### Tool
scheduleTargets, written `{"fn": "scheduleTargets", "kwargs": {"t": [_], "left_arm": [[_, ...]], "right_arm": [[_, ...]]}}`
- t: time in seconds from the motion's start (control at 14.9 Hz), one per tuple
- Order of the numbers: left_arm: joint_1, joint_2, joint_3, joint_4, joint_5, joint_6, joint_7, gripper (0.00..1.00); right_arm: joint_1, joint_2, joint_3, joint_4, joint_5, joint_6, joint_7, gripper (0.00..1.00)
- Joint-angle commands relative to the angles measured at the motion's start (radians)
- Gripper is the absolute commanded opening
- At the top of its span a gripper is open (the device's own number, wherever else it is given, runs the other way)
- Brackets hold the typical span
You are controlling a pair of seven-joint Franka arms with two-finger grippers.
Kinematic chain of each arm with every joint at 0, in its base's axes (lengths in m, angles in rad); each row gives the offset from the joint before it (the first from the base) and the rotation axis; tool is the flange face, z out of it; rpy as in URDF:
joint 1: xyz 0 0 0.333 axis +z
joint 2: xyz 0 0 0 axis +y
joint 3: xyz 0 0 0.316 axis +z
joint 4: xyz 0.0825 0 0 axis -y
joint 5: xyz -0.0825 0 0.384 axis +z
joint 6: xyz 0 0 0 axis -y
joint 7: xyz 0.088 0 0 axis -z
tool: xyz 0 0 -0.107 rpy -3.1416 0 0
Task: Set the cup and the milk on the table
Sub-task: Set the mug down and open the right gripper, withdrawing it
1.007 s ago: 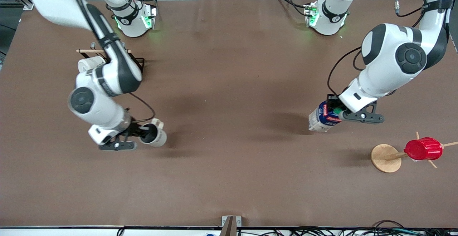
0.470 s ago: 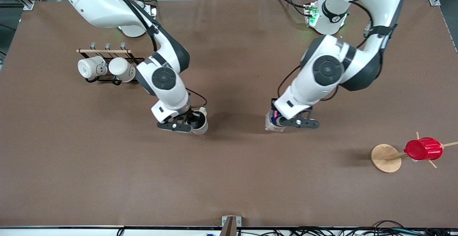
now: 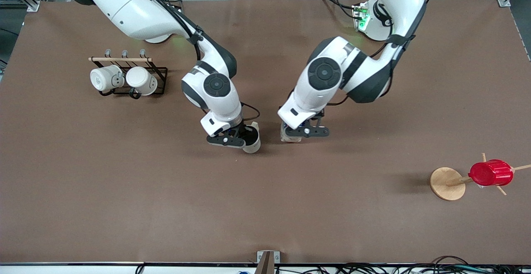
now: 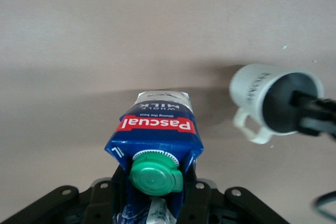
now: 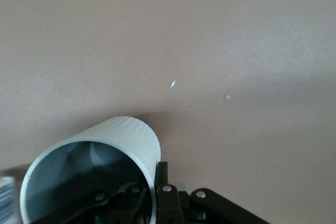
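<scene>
You are looking at the cup [image 3: 251, 138] near the middle of the table [image 3: 265, 207], well away from every edge, with the right gripper [image 3: 239, 138] clamping its rim, one finger inside the dark interior. In the right wrist view the cup [image 5: 92, 174] is tilting, its open mouth facing the camera. Whether its base is touching the table cannot be told.

Just beside it, toward the left arm's end, the left gripper [image 3: 302, 130] is gripping the milk [image 3: 289, 135] by its blue top; the left wrist view is showing the milk [image 4: 157, 145], its green cap [image 4: 155, 172] and the red label [image 4: 158, 124].

Near the right arm's end, two cream mugs [image 3: 121, 79] are hanging on a rack [image 3: 124, 59]. Near the left arm's end, a red cup [image 3: 490, 172] is sitting on a wooden stand [image 3: 446, 183].
</scene>
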Motion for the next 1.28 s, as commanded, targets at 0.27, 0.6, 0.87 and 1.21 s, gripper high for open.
{"fn": "scheduleTargets", "kwargs": {"t": [0.27,0.6,0.87,1.21], "left_arm": [[-0.028,0.072,0.009,0.12,0.075,-0.023,-0.038,0.11],[-0.047,0.112,0.009,0.171,0.076,-0.006,-0.035,0.11],[-0.074,0.134,0.017,0.183,0.078,-0.005,-0.029,0.11],[-0.09,0.141,0.021,0.182,0.11,0.017,-0.029,0.45]], "right_arm": [[-0.01,0.011,0.015,0.011,-0.04,-0.002,0.036,1.0],[-0.085,-0.14,0.029,0.011,-0.032,-0.151,0.021,1.0],[-0.175,-0.271,0.024,0.013,-0.029,-0.28,-0.085,1.0],[-0.242,-0.407,-0.107,0.022,0.093,-0.361,-0.379,1.0]]}}
